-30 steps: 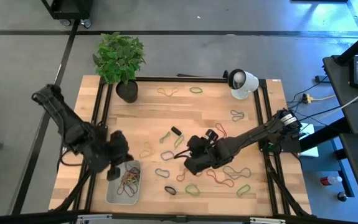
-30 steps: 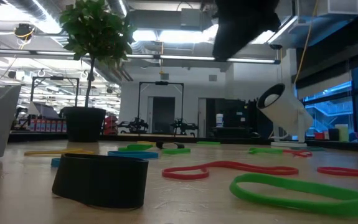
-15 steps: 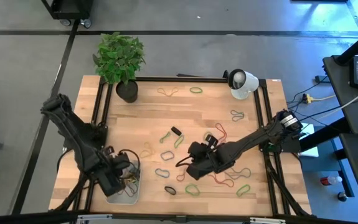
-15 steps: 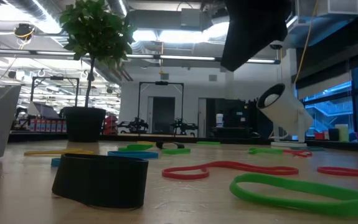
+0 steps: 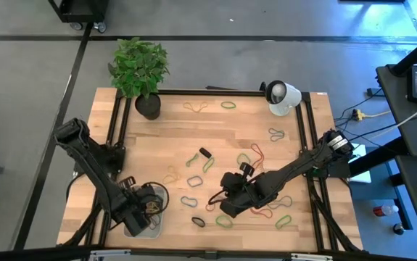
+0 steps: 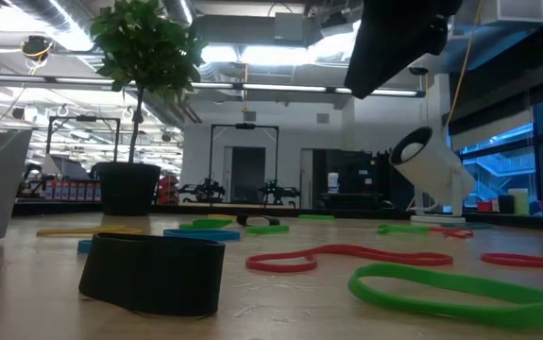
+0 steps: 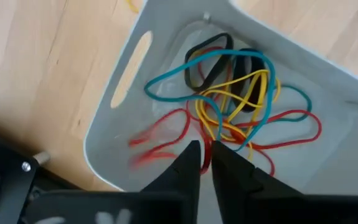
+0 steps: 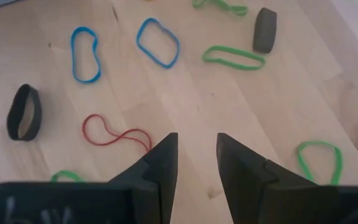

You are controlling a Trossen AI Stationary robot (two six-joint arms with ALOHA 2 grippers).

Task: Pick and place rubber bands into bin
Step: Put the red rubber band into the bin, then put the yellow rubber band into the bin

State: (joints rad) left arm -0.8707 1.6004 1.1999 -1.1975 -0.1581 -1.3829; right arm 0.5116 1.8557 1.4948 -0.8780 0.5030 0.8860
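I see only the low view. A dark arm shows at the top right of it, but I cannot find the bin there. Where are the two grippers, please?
Observer: The left gripper hangs right over the bin, on the left arm's side of the table.
Operator: Is something inside the bin?
Observer: Yes. The left wrist view shows a tangle of rubber bands in it, in teal, yellow, red and black.
Operator: And the right gripper?
Observer: The right gripper is open and holds nothing. It is above bare wood, and a red band lies close ahead of it.
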